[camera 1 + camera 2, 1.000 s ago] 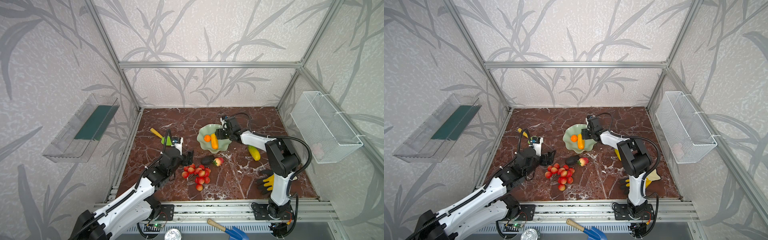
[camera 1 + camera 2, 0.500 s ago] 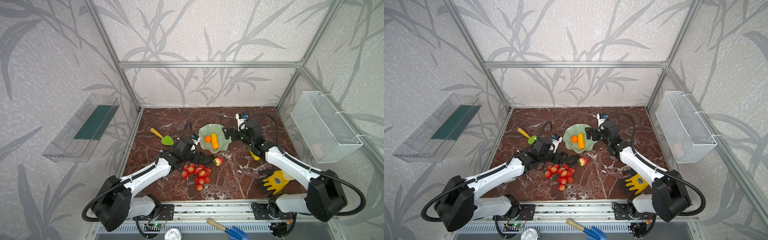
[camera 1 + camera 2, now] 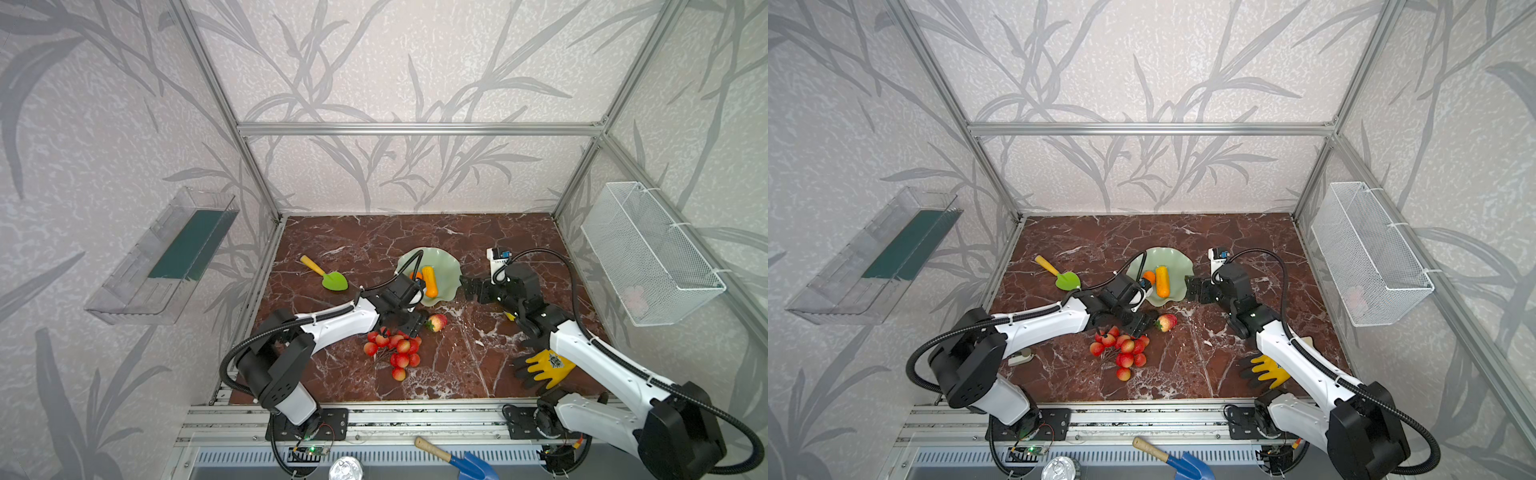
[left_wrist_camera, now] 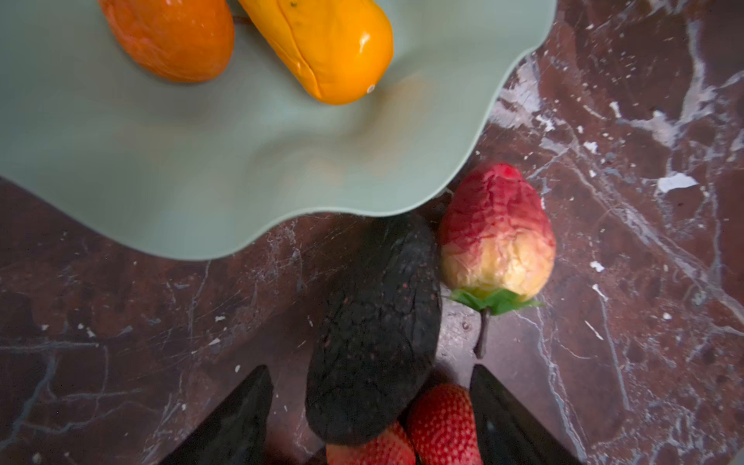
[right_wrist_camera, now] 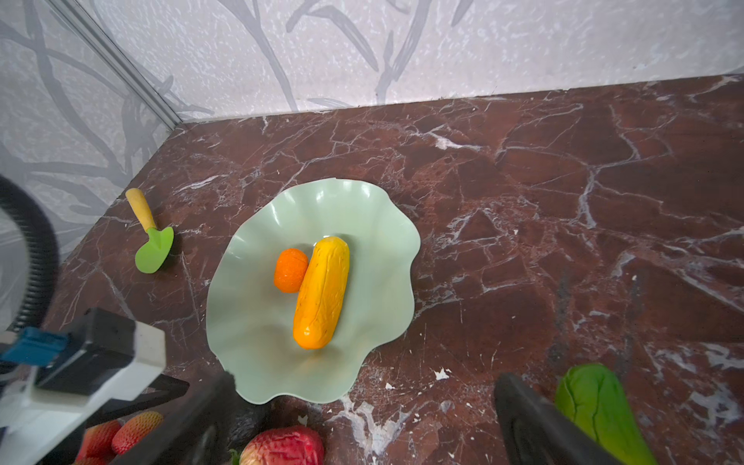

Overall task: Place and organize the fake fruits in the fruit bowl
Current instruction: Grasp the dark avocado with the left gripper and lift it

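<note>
OK, status: fruit bowl (image 3: 440,258) sits mid-table on the marble. Inside it are the small orange ball (image 5: 290,269) and the elongated yellow-orange fruit (image 5: 322,292), touching side by side. The other fruits are out on the table.

Dark avocado (image 4: 374,330) lies just off the bowl's near rim, one end right at the rim edge. Red-and-yellow fruit (image 4: 497,233) is up against its side, red tip toward the bowl, leaves away. Bunch of red berries (image 3: 395,349) is nearer the front, with two berries right at the avocado's other end.

Left gripper (image 4: 369,367) is low over the avocado, jaws apart and straddling it. A gap shows on each side, so nothing is gripped. Right gripper (image 5: 365,377) hangs just beside the bowl's right side, jaws wide, empty.

Green toy shovel (image 3: 332,280) lies left of the bowl. Yellow-and-black glove (image 3: 544,365) is front right, partly under the right arm.
</note>
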{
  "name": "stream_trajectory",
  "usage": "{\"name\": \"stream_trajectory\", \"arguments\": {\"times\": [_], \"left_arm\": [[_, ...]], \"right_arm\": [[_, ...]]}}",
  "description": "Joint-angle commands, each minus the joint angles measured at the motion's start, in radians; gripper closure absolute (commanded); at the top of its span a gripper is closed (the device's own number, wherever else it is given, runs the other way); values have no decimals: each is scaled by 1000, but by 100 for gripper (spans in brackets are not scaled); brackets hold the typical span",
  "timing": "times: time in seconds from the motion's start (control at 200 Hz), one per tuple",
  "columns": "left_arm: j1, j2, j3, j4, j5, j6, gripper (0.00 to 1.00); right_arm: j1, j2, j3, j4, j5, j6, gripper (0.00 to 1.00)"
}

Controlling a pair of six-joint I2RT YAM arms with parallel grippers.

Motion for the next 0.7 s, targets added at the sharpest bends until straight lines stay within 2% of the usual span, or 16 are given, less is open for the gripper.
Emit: {"name": "stream_trajectory", "arguments": {"times": [0.0,0.07,0.16,0.37,0.695], "left_arm": [[-12,54,45,-63,-42,29,23],[-17,88,72,-81,-47,25,27],[-25,114,97,-114,-53,26,37],[-30,97,75,-145,-74,32,56],[-31,-138,-19,-201,-224,18,63]], "right_arm": [[-7,-33,0,-19,24,-17,1],[-10,-45,-4,-23,29,-18,1],[-13,-57,-12,-26,34,-20,1],[-18,-61,-30,-16,41,-17,1],[-21,-30,-27,10,23,-8,1]]}}
